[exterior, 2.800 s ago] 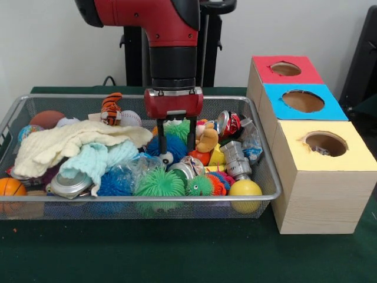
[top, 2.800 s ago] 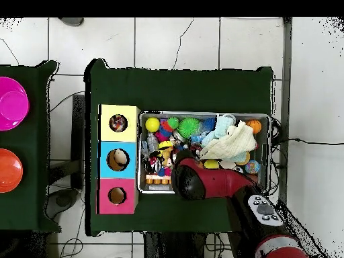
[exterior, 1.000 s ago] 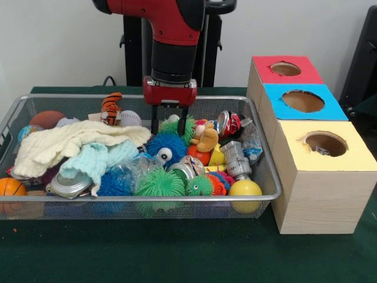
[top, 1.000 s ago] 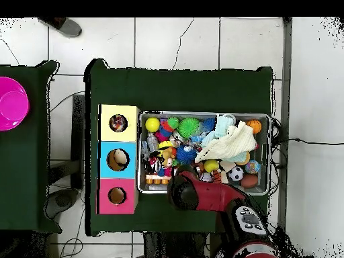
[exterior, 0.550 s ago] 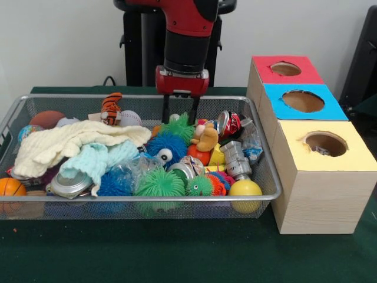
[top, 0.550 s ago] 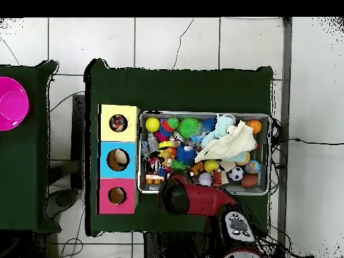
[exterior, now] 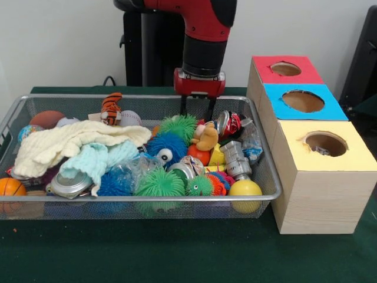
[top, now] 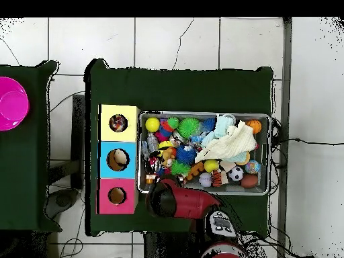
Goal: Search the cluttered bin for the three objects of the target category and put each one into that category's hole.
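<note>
The wire mesh bin (exterior: 141, 199) is full of toys; it also shows in the overhead view (top: 269, 154). My gripper (exterior: 197, 109) hangs over the bin's far right part, above a plush toy (exterior: 207, 138) and beside a red can (exterior: 230, 124). Its jaws are open and empty. In the overhead view only the arm's end (top: 163, 200) shows, at the bin's robot-side edge. The yellow-topped box's hole (exterior: 326, 143) has a small speckled thing inside in the overhead view (top: 118, 122). I cannot pick out any limp speckled pieces in the bin.
The blue-topped box (exterior: 303, 101) and red-topped box (exterior: 285, 69) stand behind the yellow one. A cream cloth (exterior: 70, 141) and a mint cloth (exterior: 97, 159) cover the bin's left part. Green spiky balls (exterior: 159, 183) and a yellow ball (exterior: 245, 188) lie at the front.
My gripper has gone down slightly and moved right in the front view, toward the boxes, still open and empty.
</note>
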